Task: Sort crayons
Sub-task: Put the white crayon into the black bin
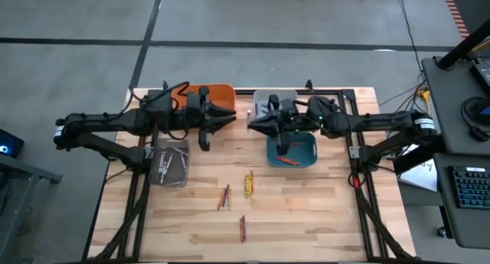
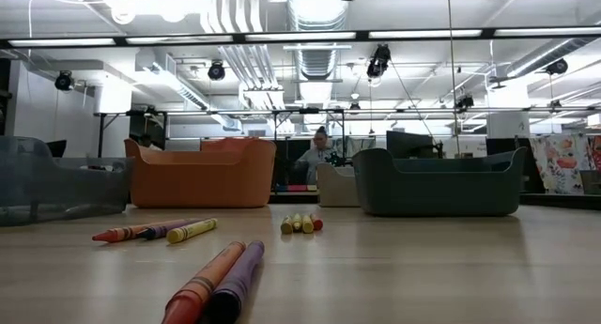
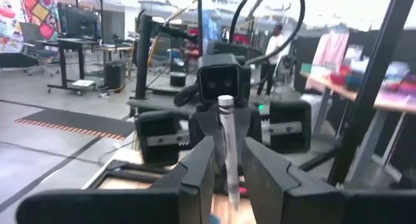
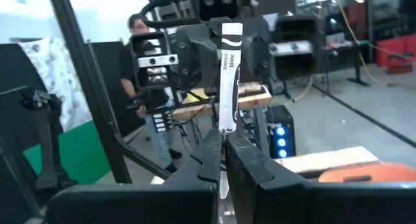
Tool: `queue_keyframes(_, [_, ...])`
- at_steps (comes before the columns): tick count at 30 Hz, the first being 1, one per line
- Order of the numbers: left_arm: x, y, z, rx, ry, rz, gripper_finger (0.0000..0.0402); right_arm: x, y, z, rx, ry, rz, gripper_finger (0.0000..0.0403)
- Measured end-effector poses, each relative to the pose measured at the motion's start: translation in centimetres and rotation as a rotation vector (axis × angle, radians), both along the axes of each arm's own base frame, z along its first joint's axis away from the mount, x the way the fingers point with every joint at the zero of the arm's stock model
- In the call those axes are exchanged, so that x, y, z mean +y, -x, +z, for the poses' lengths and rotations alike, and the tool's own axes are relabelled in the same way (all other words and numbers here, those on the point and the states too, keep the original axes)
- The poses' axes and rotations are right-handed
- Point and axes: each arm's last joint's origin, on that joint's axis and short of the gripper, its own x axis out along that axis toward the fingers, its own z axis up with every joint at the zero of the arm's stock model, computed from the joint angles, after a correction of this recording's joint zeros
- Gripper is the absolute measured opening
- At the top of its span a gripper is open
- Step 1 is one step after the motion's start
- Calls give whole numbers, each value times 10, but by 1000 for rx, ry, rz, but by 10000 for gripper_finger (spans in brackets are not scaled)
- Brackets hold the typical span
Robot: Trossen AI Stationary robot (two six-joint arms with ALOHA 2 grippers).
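Observation:
Both arms are raised over the middle of the table with their grippers facing each other. In its wrist view my left gripper (image 3: 227, 156) is part open and empty. My right gripper (image 4: 226, 146) is shut on a white crayon (image 4: 231, 74). In the high view my left gripper (image 1: 232, 116) and right gripper (image 1: 251, 124) stand tip to tip, a small gap apart. Loose crayons lie flat on the wood: a red-purple pair (image 1: 223, 197), a yellow group (image 1: 248, 184) and a further pair (image 1: 243, 228). My left gripper holds nothing between its two fingers. The fingers lie level, coming from the table's left, toward the white crayon. The crayon stands upright ahead of them, clear of the table. My right gripper pinches the white crayon's lower part (image 4: 225, 130) between its two fingers. These fingers come about level from the table's right, across the crayon. Most of the crayon rises upright above them, lifted clear.
An orange bin (image 1: 217, 92) and a pale grey bin (image 1: 268, 97) stand at the far side. A teal bin (image 1: 308, 151) holding an orange crayon (image 1: 286, 162) and a clear grey bin (image 1: 170, 163) stand nearer. The low view shows crayons (image 2: 216, 282) close by. A person (image 4: 140, 29) stands beyond the table.

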Motion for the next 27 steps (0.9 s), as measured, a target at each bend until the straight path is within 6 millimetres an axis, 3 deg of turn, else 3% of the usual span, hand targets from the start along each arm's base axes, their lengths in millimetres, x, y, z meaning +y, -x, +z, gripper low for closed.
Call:
queue_keyframes(10, [0,-18,-8,-17,76,-53,104,-3,-27,7,5,55,87,8])
queue_keyframes(17, [-2,-22,-9,-22,91,-96,135,-5,-27,7,7,51,90,8])
queue_keyframes(27, [-1,-29,-19,36,113,-92,127,-6,-25,8,30,29,90,8])
